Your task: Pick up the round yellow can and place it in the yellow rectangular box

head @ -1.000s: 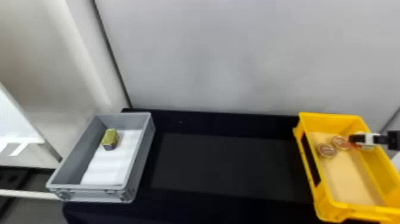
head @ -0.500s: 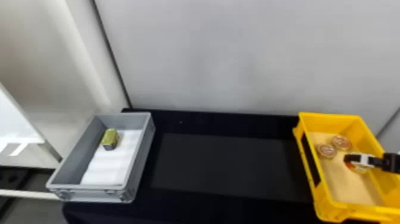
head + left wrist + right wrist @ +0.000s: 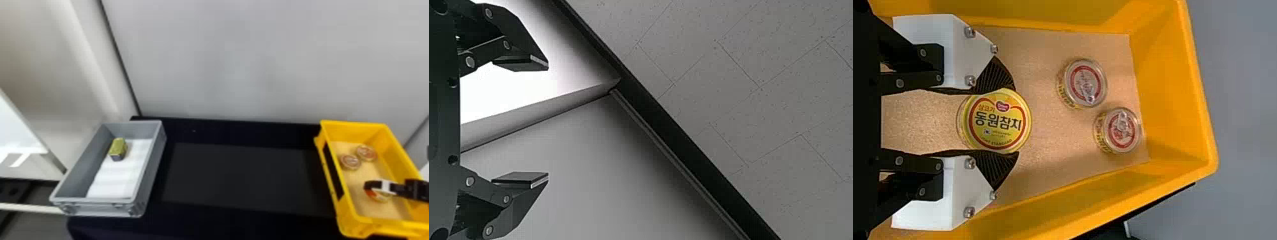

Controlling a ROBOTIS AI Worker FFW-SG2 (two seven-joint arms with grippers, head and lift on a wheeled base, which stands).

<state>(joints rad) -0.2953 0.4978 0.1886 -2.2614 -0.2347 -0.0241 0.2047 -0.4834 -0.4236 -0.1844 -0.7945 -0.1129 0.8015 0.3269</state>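
Observation:
Over the front part of the yellow rectangular box (image 3: 352, 204), my right gripper (image 3: 374, 185) holds the round yellow can (image 3: 380, 196), partly hidden under the fingers. In the right wrist view, the can's yellow lid with its red ring (image 3: 998, 120) sits between both pads of my right gripper (image 3: 1012, 121), which is shut on its sides. Whether the can's underside touches the box floor I cannot tell. My left gripper (image 3: 548, 121) stands open with nothing between its fingers, parked away from the boxes before a wall and ceiling tiles.
Two smaller round cans, one (image 3: 1085, 83) beside the other (image 3: 1119, 130), rest toward the yellow box's back end. At the left a grey box (image 3: 150, 159) holds a gold-topped rectangular can (image 3: 118, 148) on a white sheet. Black table surface (image 3: 239, 178) lies between the boxes.
My right gripper has come toward the front of the yellow box, the round yellow can travelling with it. The two smaller cans and the grey box have stayed put.

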